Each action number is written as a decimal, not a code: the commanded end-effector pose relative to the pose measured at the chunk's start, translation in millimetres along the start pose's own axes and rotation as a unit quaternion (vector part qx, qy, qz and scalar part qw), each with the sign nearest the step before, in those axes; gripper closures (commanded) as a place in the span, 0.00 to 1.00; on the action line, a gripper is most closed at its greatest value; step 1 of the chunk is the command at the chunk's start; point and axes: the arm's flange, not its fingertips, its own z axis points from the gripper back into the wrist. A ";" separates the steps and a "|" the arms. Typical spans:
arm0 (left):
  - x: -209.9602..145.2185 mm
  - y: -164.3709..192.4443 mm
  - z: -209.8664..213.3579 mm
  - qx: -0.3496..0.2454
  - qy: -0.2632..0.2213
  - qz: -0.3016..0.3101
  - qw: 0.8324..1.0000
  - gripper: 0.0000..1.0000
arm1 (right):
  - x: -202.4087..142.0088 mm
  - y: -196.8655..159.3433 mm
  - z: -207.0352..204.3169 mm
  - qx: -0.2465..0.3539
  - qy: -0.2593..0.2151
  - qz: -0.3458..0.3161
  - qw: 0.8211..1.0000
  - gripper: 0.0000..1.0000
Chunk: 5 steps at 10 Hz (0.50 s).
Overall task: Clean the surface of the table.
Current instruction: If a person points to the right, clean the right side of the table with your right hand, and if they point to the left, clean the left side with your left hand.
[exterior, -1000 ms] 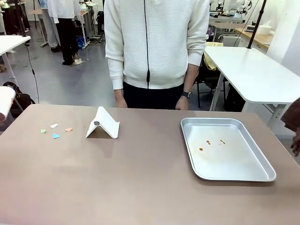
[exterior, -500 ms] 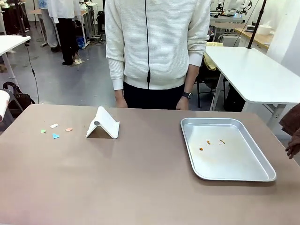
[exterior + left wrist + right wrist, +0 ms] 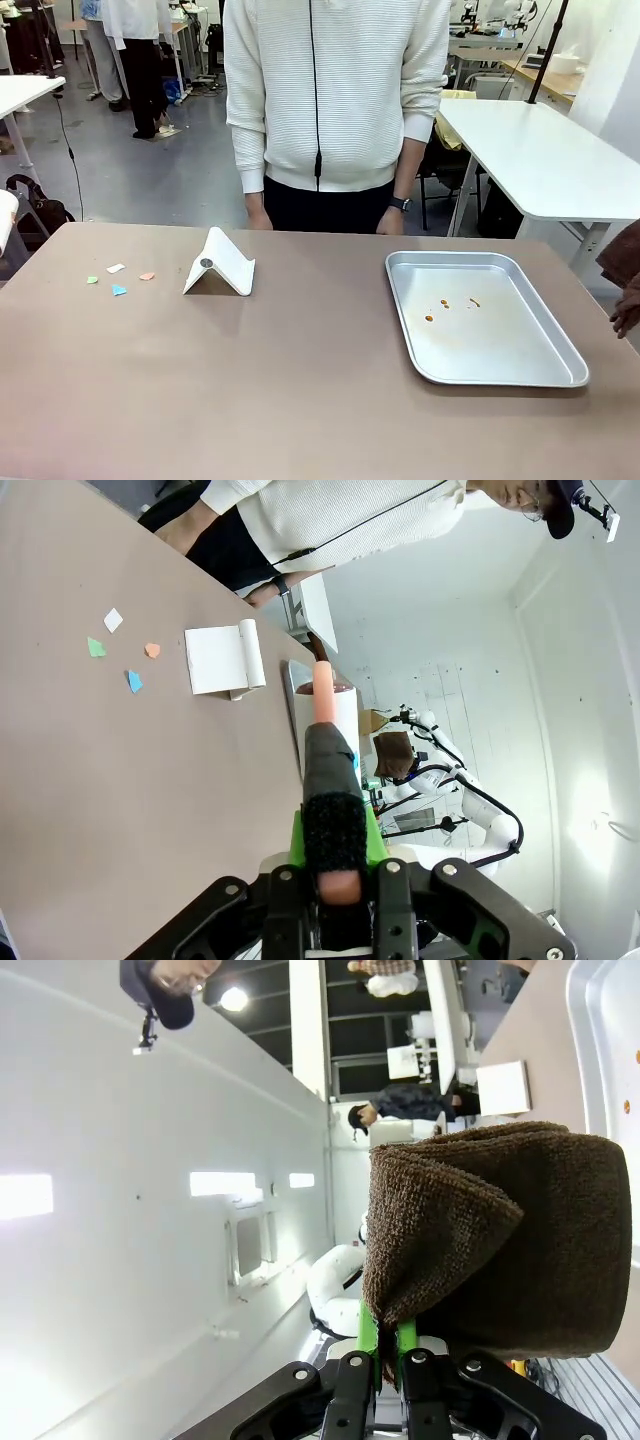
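The greyish-brown table (image 3: 300, 390) carries small coloured paper scraps (image 3: 118, 279) at its left; the left wrist view shows the scraps (image 3: 120, 650) on the table (image 3: 110, 780) too. My left gripper (image 3: 335, 832) is shut on a long tool (image 3: 322, 750) with a black grip and a pink-orange stem, held above the table's near left side. My right gripper (image 3: 385, 1338) is shut on a folded brown cloth (image 3: 500, 1230). That cloth (image 3: 622, 262) shows at the right edge of the front view, beside the table.
A white folded stand (image 3: 219, 266) sits right of the scraps. A silver metal tray (image 3: 500, 375) with a few brown crumbs (image 3: 446, 304) lies at the right. A person (image 3: 335, 100) stands at the far edge, arms down. A white table (image 3: 540, 150) stands behind to the right.
The white shape at the front view's left edge has drawn back slightly. The brown cloth at the right edge has shifted slightly. Nothing on the table has moved.
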 end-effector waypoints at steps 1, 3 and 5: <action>-2.8 -3.1 -0.5 -0.002 0.004 0.001 1.000 0.94 | -2.6 8.3 -1.4 0.000 0.005 -0.010 1.000 1.00; -2.8 -3.1 -0.5 -0.002 0.004 0.001 1.000 0.94 | -2.6 8.3 -1.4 0.000 0.005 -0.010 1.000 1.00; -2.8 -3.1 -0.5 -0.002 0.004 0.001 1.000 0.94 | -2.6 8.3 -1.4 0.000 0.005 -0.010 1.000 1.00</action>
